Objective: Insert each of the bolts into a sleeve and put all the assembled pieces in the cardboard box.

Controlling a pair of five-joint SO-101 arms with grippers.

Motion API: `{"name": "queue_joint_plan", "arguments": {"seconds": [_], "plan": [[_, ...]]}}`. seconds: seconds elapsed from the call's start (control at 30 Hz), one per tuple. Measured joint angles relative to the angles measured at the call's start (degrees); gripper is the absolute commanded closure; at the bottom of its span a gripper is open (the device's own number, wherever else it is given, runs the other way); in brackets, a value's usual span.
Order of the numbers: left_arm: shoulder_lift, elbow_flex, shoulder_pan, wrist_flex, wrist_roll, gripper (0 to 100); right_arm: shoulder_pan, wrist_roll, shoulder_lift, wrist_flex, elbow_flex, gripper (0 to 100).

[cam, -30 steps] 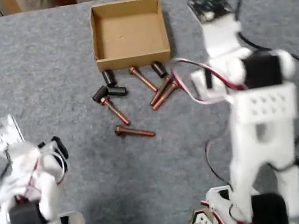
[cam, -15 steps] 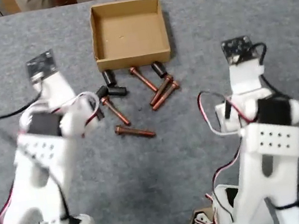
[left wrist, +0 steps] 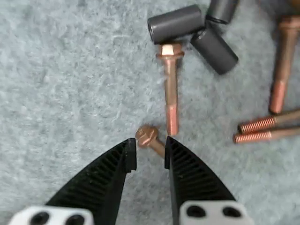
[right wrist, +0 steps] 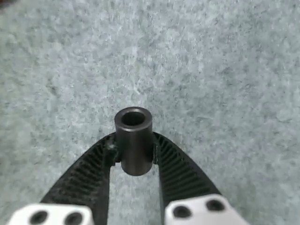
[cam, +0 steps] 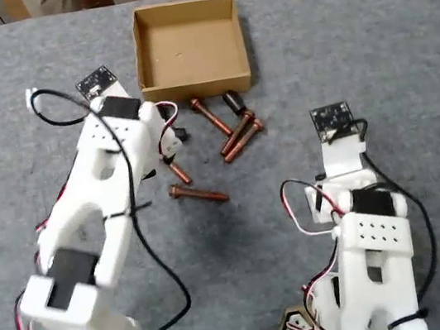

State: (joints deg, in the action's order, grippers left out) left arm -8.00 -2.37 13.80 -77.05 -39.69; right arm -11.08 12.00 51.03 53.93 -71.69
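My left gripper (left wrist: 150, 149) hangs open over the loose parts, its fingertips on either side of a copper bolt (left wrist: 149, 137) lying on the grey mat. A second bolt (left wrist: 170, 91) lies just beyond, its head against a black sleeve (left wrist: 174, 23). My right gripper (right wrist: 134, 146) is shut on a black sleeve (right wrist: 134, 136), held upright above bare mat with its bore facing the camera. In the high view the left arm (cam: 114, 157) reaches over the pile below the cardboard box (cam: 148, 51), while the right arm (cam: 346, 170) stands back at the right.
More bolts (cam: 239, 135) and a sleeve (cam: 232, 100) lie just in front of the box. One bolt (cam: 198, 193) lies apart, nearer the front. Two more sleeves (left wrist: 214, 42) lie beside the one by the bolt head. Open mat surrounds the right arm.
The left arm has swung from the near left up over the bolts. The right arm has drawn back from beside the box toward the front right.
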Motion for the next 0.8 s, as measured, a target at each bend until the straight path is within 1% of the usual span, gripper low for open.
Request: {"name": "queue_joint_plan", "arguments": {"seconds": [0.13, 0.43, 0.6, 0.8], "plan": [[-6.77, 3.96, 0.18, 0.00, -2.37, 88, 0.00, 0.00, 0.00, -5.54, -3.96, 97.9], [-16.97, 13.54, 0.18, 0.09, -3.52, 88, -0.09, 0.00, 0.00, -13.27, -12.75, 97.9], [-21.36, 16.97, -0.18, 0.09, -5.54, 88, -0.35, 0.00, 0.09, -14.42, -12.92, 97.9], [-26.11, 19.34, -3.69, 0.35, -5.98, 88, -0.35, 0.00, 0.09, -14.42, -12.92, 98.0]]}}
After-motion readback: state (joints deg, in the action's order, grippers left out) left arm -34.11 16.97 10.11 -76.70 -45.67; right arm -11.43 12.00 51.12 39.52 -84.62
